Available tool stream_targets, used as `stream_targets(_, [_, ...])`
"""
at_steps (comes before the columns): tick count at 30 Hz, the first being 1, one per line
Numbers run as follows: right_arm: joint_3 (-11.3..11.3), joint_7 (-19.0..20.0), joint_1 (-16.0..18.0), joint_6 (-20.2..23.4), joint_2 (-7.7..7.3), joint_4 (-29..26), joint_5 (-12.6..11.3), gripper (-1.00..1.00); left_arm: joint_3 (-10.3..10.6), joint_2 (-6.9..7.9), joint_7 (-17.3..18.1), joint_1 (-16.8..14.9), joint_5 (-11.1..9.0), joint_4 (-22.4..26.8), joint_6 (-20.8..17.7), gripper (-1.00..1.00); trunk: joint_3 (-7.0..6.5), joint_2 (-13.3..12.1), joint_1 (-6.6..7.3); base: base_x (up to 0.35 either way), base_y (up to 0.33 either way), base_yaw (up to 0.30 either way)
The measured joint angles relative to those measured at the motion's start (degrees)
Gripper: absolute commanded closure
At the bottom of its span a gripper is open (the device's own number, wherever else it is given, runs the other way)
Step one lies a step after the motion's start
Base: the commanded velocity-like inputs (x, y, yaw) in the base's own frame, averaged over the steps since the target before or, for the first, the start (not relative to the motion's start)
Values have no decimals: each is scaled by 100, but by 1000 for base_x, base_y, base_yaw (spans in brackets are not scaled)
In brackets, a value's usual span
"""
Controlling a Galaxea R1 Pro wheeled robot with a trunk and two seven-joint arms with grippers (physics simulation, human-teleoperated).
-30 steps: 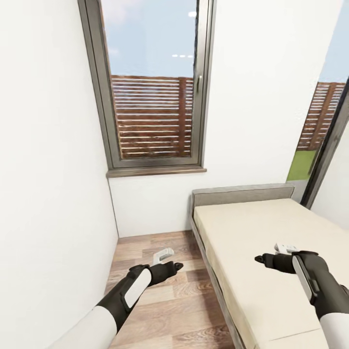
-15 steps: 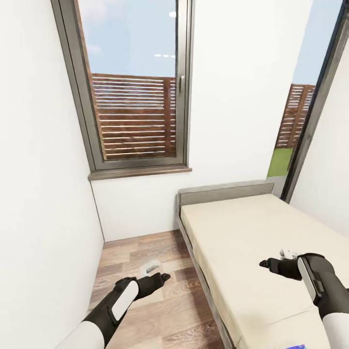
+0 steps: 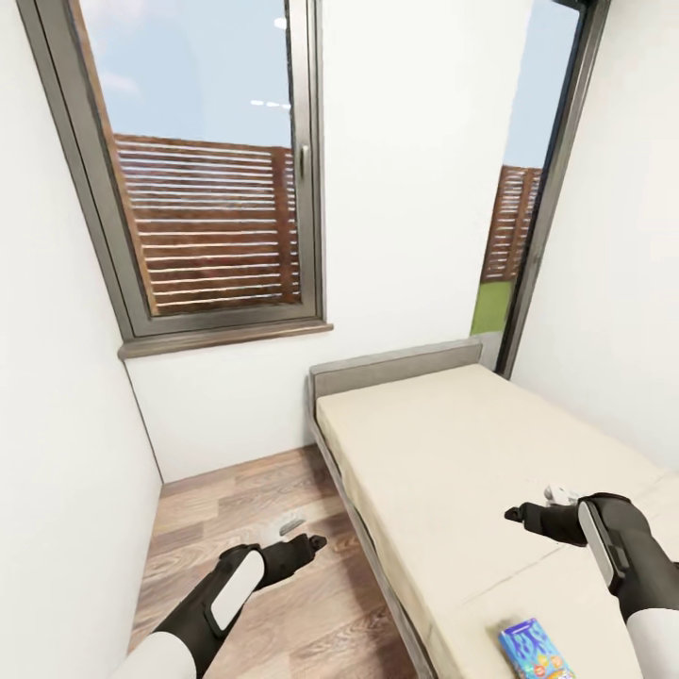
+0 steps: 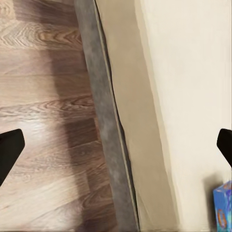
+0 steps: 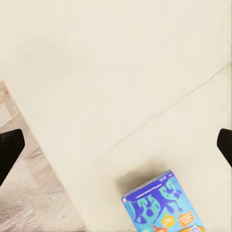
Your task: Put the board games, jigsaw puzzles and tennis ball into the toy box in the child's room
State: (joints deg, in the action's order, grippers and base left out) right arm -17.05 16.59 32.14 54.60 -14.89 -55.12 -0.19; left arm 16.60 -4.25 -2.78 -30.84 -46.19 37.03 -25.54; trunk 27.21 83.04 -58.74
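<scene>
A small blue board game (image 3: 533, 651) lies flat on the bed (image 3: 443, 453), near the mattress's near end. It also shows in the right wrist view as a blue printed box (image 5: 162, 203), and its corner shows in the left wrist view (image 4: 222, 208). My right gripper (image 3: 539, 504) hovers open over the mattress, a little beyond the box, holding nothing. My left gripper (image 3: 300, 535) hangs open over the wooden floor (image 3: 236, 500) beside the bed's grey frame (image 4: 104, 121). The other toys, the toy box and the table are out of view.
The bed runs along the right wall, its grey headboard (image 3: 396, 363) against the far wall. A large window (image 3: 207, 189) sits in the far wall and a tall narrow one (image 3: 528, 189) in the corner. A white wall closes in the narrow floor strip on the left.
The camera has swung to the right, so the window and bed slid left in the picture and the blue board game came into view. Both arms keep their pose.
</scene>
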Motion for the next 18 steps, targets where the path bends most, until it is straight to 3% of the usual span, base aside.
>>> stream_targets(6, [0, -4, 20, -86, -27, 206, -1, -100, -44, 73, -38, -32, -462, 19, -329, -100, 22, 0, 1, -27, 13, -172])
stream_targets(9, [-1, -6, 75, -227, -40, 305, 0, -100, -94, 303, -123, -31, -661, 17, -605, -100, 26, 0, 1, -6, 3, -44])
stream_targets(10, [2, -11, 228, -276, -105, 599, 11, -100, -255, 388, -143, -23, -834, 13, -672, -100, 27, 0, 1, -3, 2, -21])
stream_targets(14, [22, -1, 620, -401, -350, 1480, 9, -100, -700, 492, -165, -7, -1243, 11, -768, -100, 28, 0, 1, -2, 1, -11])
stream_targets(18, [33, 3, 776, -606, -458, 1847, 2, -100, -859, 520, -172, -2, -1393, 12, -801, -100, 29, 0, 1, 0, 0, -3])
